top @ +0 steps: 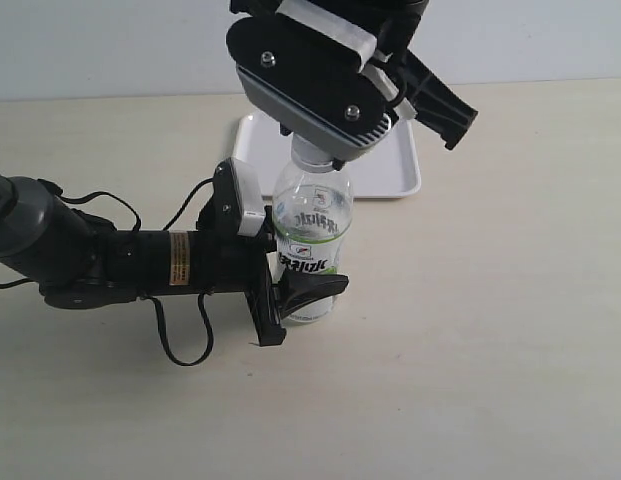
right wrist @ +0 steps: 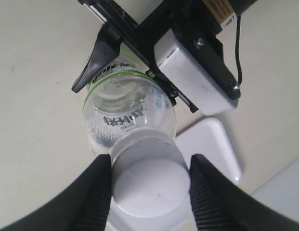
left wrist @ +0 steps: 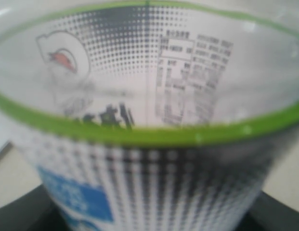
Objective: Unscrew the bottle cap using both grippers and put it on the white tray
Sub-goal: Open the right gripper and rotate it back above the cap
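The clear bottle (top: 310,225) with its white-and-green label stands upright on the table, just in front of the white tray (top: 390,180). My left gripper (top: 305,288) comes in level from the left and is shut on the bottle's lower body. The label (left wrist: 149,96) fills the left wrist view. My right gripper (top: 315,150) hangs over the neck and partly hides the cap in the exterior view. In the right wrist view the white bottle cap (right wrist: 149,185) sits on the bottle (right wrist: 125,106), and my right gripper (right wrist: 150,166) is shut on it, ribbed fingers (right wrist: 98,192) pressing either side.
The tray (right wrist: 212,144) lies behind the bottle, its far edge partly hidden by the right gripper's grey housing (top: 310,90). The left arm (top: 110,255) and its looping black cable (top: 180,340) lie low across the table's left side.
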